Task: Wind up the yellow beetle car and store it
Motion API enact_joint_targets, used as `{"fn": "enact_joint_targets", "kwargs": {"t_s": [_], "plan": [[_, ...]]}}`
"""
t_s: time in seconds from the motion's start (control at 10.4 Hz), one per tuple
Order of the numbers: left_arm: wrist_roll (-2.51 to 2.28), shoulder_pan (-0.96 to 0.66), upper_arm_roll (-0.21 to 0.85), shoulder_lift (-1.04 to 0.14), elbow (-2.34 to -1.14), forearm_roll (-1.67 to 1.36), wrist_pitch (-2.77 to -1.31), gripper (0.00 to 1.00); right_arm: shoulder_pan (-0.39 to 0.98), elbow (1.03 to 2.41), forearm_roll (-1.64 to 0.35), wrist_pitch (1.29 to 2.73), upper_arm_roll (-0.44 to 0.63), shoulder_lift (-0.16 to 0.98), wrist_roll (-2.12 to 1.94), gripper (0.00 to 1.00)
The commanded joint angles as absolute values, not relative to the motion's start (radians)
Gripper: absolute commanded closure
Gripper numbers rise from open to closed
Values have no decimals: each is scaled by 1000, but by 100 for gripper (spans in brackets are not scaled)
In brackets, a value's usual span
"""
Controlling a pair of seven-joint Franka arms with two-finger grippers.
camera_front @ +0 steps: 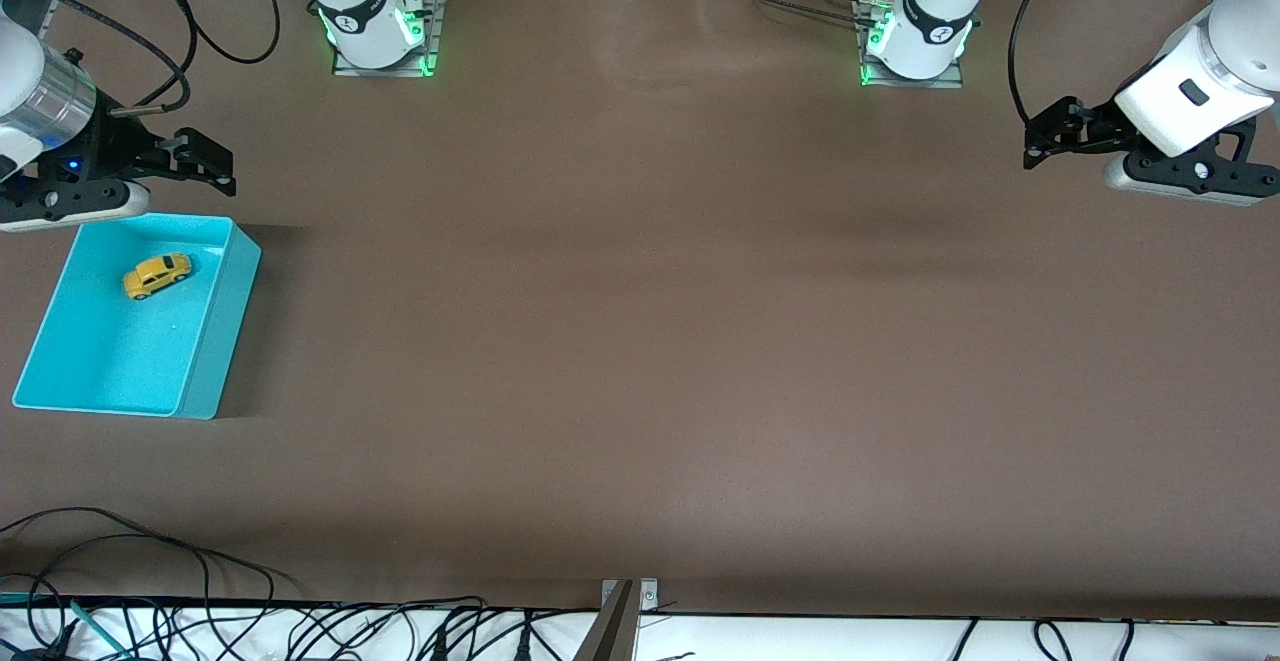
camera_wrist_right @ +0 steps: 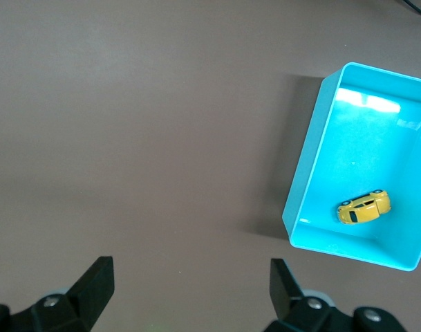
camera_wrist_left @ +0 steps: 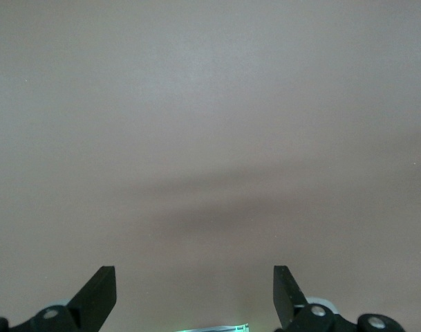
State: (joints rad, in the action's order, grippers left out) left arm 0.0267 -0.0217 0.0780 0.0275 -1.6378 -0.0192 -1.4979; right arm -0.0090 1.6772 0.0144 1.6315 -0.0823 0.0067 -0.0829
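Sitting on its wheels inside turquoise bin (camera_front: 215,341): yellow beetle car (camera_front: 157,275), apparently stored. Hovering high over table beside bin, spread and empty: right gripper (camera_front: 215,163). Waiting over bare table (camera_front: 640,341), likewise released: left gripper (camera_front: 1045,141).

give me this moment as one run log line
yellow beetle car: inside turquoise bin | right gripper: open, empty, over table beside bin | left gripper: open, empty, waiting over bare table
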Motion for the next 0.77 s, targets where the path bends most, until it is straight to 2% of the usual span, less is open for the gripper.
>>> {"fn": "enact_joint_targets", "kwargs": {"t_s": [0.0,0.67], "plan": [[21,-12,84,9,-1600,-32,-1471,0,-6,1637,29,1601,-80,21,-67,0],[23,-12,84,9,-1600,-31,-1471,0,-9,1617,28,1539,-52,21,-64,0]]}}
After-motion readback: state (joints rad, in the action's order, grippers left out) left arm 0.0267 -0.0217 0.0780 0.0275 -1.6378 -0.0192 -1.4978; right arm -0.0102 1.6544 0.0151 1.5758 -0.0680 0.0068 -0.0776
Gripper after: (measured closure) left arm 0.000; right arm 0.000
